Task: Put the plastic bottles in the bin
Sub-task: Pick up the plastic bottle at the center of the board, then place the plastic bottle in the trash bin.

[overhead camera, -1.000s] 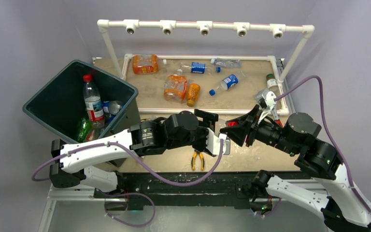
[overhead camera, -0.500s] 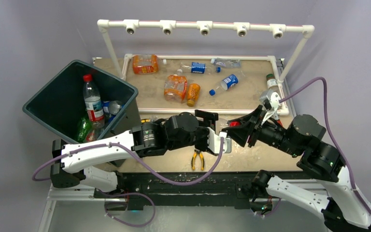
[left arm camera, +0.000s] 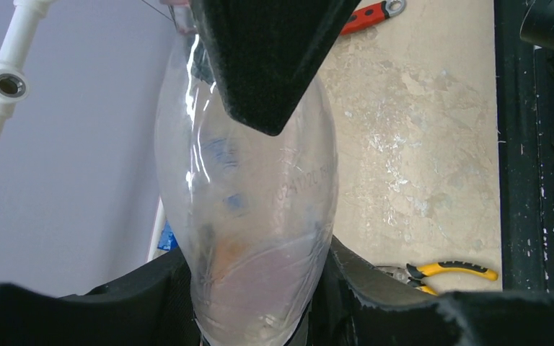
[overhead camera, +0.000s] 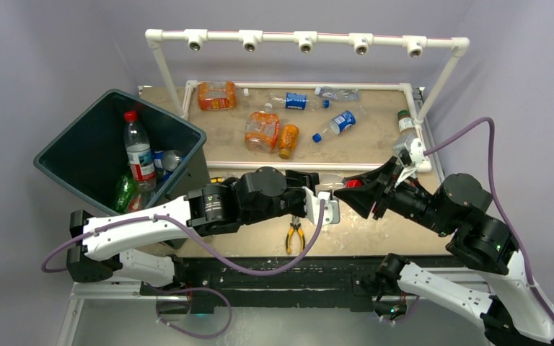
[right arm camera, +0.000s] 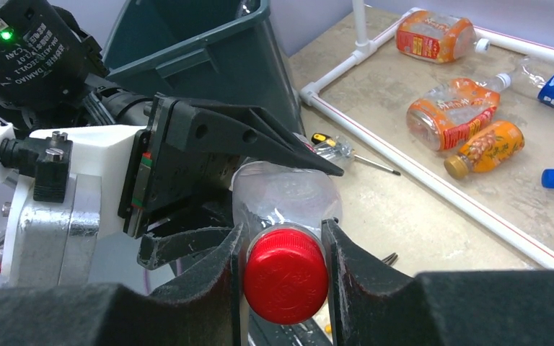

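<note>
A clear plastic bottle (left arm camera: 249, 209) with a red cap (right arm camera: 286, 274) hangs above the table's front between both grippers. My left gripper (left arm camera: 256, 303) is shut on its base end. My right gripper (right arm camera: 286, 268) is shut on the capped neck, one finger (left arm camera: 267, 58) lying over the bottle. In the top view they face each other across the bottle: left gripper (overhead camera: 316, 196), right gripper (overhead camera: 348, 190). The dark teal bin (overhead camera: 65, 148) stands tilted at the left with several bottles (overhead camera: 138, 151) inside. Several more bottles lie at the back, orange (overhead camera: 262, 131) and blue-labelled (overhead camera: 335, 124).
Yellow-handled pliers (overhead camera: 295, 236) lie under the grippers near the front edge. A red-handled wrench (left arm camera: 364, 16) lies on the table. A white pipe frame (overhead camera: 306, 40) spans the back, and a low white pipe border (overhead camera: 303, 164) fences the bottle area.
My left gripper has closed on the bottle and my right gripper has risen slightly. The bottle stays held between them.
</note>
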